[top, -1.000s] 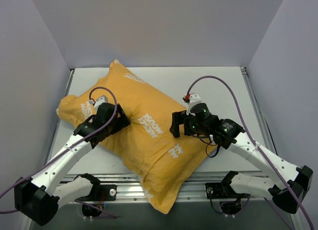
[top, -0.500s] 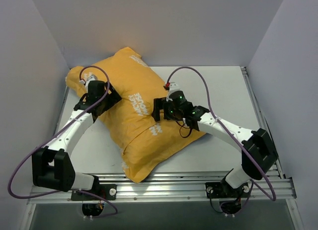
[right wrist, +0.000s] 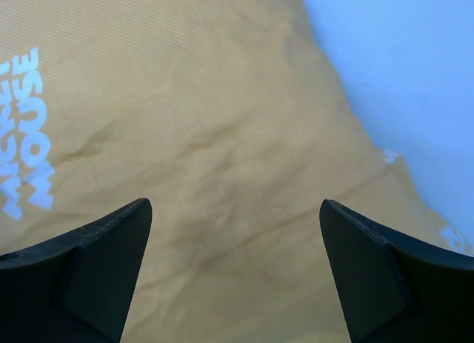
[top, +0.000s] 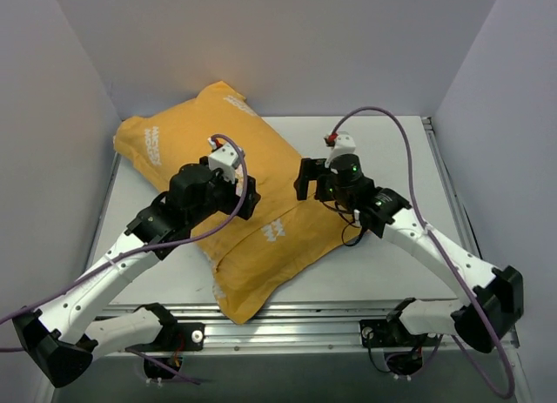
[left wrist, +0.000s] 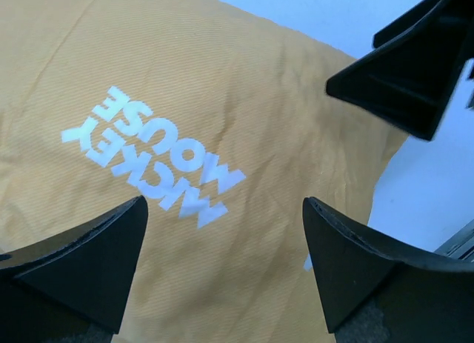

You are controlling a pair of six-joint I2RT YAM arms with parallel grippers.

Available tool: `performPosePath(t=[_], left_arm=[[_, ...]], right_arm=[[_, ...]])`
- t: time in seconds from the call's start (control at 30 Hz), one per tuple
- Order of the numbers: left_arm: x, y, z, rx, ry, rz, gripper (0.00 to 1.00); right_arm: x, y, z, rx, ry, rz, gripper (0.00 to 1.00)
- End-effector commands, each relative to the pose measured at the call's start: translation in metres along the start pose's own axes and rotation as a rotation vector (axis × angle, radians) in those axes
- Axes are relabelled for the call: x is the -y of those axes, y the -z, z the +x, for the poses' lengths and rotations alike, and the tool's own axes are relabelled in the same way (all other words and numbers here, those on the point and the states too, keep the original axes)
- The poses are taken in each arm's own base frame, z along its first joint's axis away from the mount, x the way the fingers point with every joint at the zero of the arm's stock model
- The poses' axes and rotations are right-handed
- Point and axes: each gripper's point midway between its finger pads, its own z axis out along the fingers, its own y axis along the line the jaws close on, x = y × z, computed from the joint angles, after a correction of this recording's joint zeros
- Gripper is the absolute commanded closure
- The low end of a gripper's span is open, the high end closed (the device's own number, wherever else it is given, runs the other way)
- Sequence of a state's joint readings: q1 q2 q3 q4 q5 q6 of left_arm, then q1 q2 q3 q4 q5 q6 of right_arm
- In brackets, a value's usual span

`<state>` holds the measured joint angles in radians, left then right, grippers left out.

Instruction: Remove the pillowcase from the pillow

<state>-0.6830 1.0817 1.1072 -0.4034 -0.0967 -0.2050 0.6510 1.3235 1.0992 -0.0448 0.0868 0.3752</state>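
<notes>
Our left gripper (top: 247, 199) and right gripper (top: 305, 178) both hang empty with jaws spread wide over the middle stretch of the pillowcase (top: 261, 255), which lies orange side up, slanting across the table (top: 392, 151) from far left to the near edge. No white pillow shows, so we judge it fully cased and the step is finding a grasp. Next we must pinch loose fabric alone, not the stuffing beneath.
</notes>
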Motion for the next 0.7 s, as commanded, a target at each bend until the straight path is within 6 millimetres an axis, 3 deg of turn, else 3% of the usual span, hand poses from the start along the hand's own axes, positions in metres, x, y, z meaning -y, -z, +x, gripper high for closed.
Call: performPosePath(t=[0.0,0.13,0.3,0.47,0.6,0.67], left_arm=[[0.008,-0.002,0.01,-0.023,-0.221,0.048,0.06],[0.041,-0.008,0.019,-0.039,-0.335,0.185,0.06],[0.063,-0.021,0.029,-0.072,-0.412,0.268,0.06],[0.074,-0.026,0.035,-0.104,-0.474,0.311,0.06],[0.081,-0.031,0.036,-0.122,-0.536,0.321,0.06],[0.079,-0.036,0.039,-0.139,-0.571,0.305,0.06]], right_arm=[[0.029,0.038,0.012,-0.007,-0.045,0.1,0.09],[0.041,0.062,0.049,-0.061,-0.092,0.091,0.09],[0.045,0.064,0.085,-0.137,-0.124,0.077,0.09],[0.05,0.046,0.1,-0.155,-0.127,0.091,0.09],[0.075,0.022,0.09,-0.103,-0.122,0.15,0.09],[0.09,0.01,0.094,-0.124,-0.143,0.182,0.09]])
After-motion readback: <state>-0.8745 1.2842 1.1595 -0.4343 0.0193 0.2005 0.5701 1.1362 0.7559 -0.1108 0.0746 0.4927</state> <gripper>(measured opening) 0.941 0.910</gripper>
